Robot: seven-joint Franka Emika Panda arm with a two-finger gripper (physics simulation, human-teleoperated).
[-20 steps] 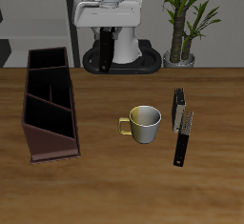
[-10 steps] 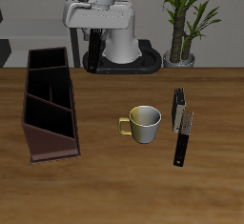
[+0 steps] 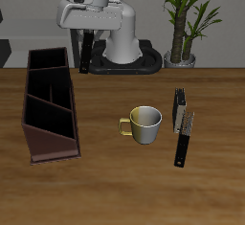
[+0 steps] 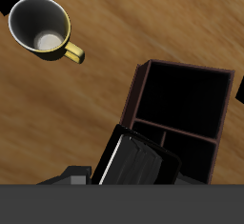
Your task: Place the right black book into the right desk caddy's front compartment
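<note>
My gripper (image 3: 86,32) is shut on the right black book (image 3: 85,55), which hangs upright below it, above the table's back edge just to the right of the far end of the right desk caddy (image 3: 36,141). In the wrist view the book (image 4: 133,161) shows as a glossy black block close to the camera, with the caddy's (image 4: 136,94) black compartments and dividers beyond it. The caddy is long, dark maroon and open-topped, with four compartments that hold nothing I can see.
A yellow-handled pale mug (image 3: 145,123) stands mid-table and also shows in the wrist view (image 4: 40,26). Beside it lie other black books: two upright ones (image 3: 179,100), the nearer with a grey speckled end. A potted plant (image 3: 182,18) stands at the back.
The arm has swung sideways along the table's back with the black book in its grip, from behind the mug toward the caddy's far end. Nothing on the table has moved.
</note>
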